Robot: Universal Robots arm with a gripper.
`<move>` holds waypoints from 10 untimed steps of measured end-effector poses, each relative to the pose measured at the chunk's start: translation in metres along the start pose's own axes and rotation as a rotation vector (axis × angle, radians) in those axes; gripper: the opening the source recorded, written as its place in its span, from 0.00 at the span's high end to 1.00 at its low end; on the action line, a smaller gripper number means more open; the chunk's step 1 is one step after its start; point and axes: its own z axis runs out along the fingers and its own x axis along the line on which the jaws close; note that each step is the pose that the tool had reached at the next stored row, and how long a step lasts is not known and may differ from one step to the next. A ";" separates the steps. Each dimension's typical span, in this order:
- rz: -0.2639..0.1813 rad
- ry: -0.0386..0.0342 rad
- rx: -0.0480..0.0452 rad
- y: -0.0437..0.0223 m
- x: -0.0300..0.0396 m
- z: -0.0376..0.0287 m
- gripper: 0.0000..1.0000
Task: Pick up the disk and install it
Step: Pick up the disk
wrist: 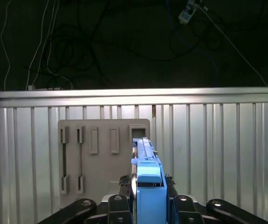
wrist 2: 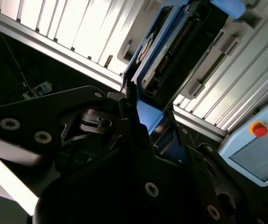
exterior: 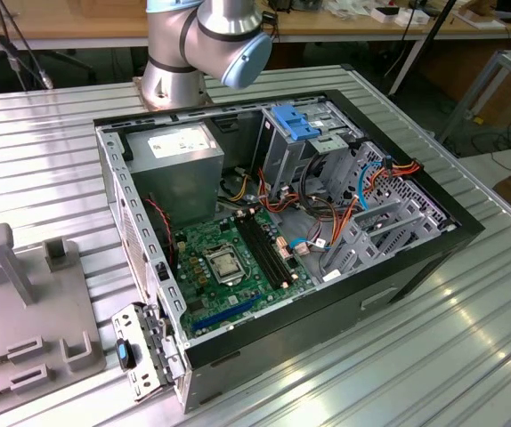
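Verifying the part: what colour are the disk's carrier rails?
Bright blue; the disk shows it best in the first wrist view.

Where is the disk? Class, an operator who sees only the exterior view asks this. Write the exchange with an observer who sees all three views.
Observer: In the first wrist view the disk, a flat dark grey drive in bright blue plastic rails, sits edge-on in the black metal tool.
Operator: Is it gripped?
Observer: Yes. In the second wrist view the tool is shut on the disk's blue-railed sides.
Operator: Where does it point?
Observer: In the first wrist view its far end points at a flat grey slotted plate lying on the ribbed silver metal table.
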 end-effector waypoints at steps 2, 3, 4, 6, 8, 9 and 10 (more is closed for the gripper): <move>0.000 -0.0001 0.0003 -0.0001 -0.0002 -0.0104 0.63; 0.000 0.0000 0.0001 -0.0001 -0.0002 -0.0154 0.63; 0.000 0.0000 0.0002 -0.0001 -0.0003 -0.0202 0.63; 0.000 0.0002 0.0000 -0.0002 -0.0005 -0.0293 0.63; 0.000 0.0001 0.0002 -0.0003 -0.0007 -0.0433 0.63; 0.000 0.0000 0.0003 -0.0003 -0.0008 -0.0477 0.63; 0.000 0.0001 0.0001 -0.0003 -0.0008 -0.0523 0.63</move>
